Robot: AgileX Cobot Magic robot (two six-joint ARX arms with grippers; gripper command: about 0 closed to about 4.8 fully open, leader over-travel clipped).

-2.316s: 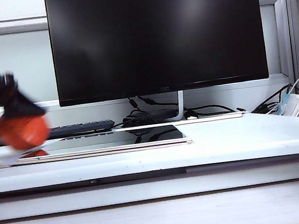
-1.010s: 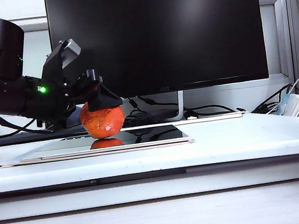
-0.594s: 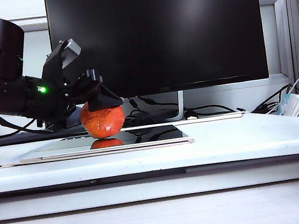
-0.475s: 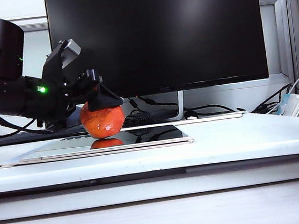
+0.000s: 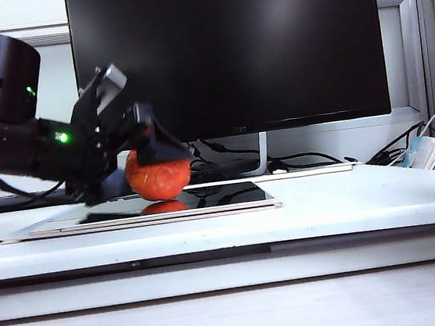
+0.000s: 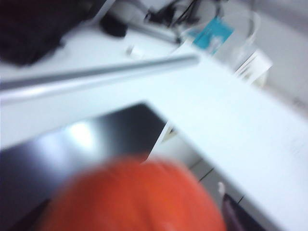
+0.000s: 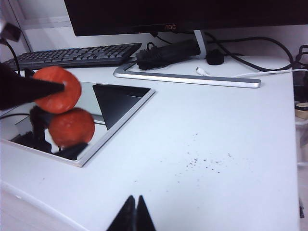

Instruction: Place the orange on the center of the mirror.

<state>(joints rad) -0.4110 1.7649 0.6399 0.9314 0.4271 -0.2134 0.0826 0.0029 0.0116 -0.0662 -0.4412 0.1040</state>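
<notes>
Exterior view gave me the clearest read: the orange sat on the mirror, near the middle of the panel as best I could judge from that low angle, its reflection directly beneath it. My left pincer hung over the fruit with its jaws spread, one finger draped across the top; whether it touched the skin I could not tell. The left wrist view was blurred, the orange filling its lower part. My right pincer rested with its tips together over the bare worktop, well apart. I judged this the release step; next I would need a clean lift straight up, without nudging the fruit into a roll.
</notes>
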